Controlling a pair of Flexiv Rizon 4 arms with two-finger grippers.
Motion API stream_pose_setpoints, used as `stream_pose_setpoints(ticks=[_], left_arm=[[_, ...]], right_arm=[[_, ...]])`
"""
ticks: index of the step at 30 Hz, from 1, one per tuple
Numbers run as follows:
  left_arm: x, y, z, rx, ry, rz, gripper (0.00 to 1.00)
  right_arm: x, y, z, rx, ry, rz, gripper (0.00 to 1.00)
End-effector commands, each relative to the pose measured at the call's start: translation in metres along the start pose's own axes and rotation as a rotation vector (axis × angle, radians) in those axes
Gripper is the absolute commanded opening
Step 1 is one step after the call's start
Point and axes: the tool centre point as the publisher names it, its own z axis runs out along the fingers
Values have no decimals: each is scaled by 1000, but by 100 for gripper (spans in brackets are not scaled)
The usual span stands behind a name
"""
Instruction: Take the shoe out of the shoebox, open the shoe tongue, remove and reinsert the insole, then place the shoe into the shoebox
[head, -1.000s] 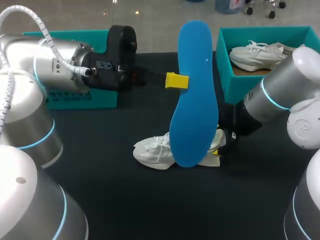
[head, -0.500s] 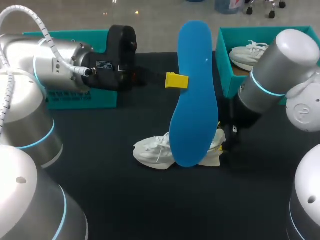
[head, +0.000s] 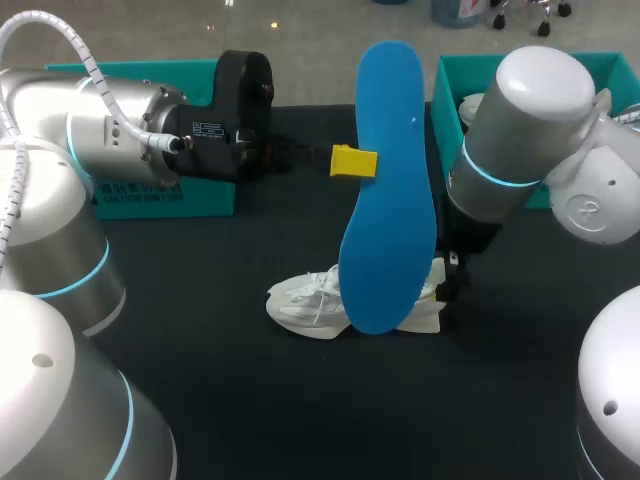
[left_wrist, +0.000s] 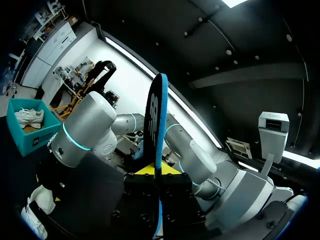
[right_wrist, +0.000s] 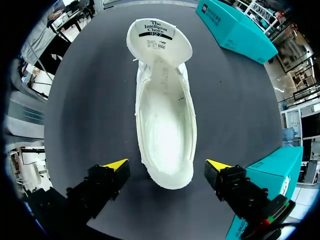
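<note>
The left pincer (head: 353, 161) clamps a blue insole (head: 387, 200) and holds it upright above the middle of the dark worktop (head: 250, 400), toe end down and heel end up. In the left wrist view the insole shows edge-on, with a yellow-tipped finger pressed against each face.

Below it a white shoe (head: 305, 300) lies on the worktop, near the centre, its toe toward the left edge and most of its heel hidden behind the insole in the head view. From above, the right wrist view shows the shoe sitting upright on its sole, the tongue (right_wrist: 159, 37) folded forward over the toe and the pale inner lining exposed.

The right pincer (right_wrist: 167, 166) hangs over the heel with its fingers spread wide, one yellow tip on each side and neither touching the shoe. The right arm comes in from the right edge and crosses in front of a teal shoebox (head: 446, 105) standing open at the rear right corner, with a second white shoe (left_wrist: 27, 116) inside. Another teal box (head: 190, 200) sits along the rear left, behind the left arm.
</note>
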Motion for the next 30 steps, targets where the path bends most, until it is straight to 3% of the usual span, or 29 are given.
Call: stream_pose_setpoints(ticks=[1,30], left_arm=[[0,0,1,1,0,0,0],[0,0,1,1,0,0,0]], right_arm=[[-1,5,-6,17,-3,-11,100],[-2,13,-11,56,0,-30,100]])
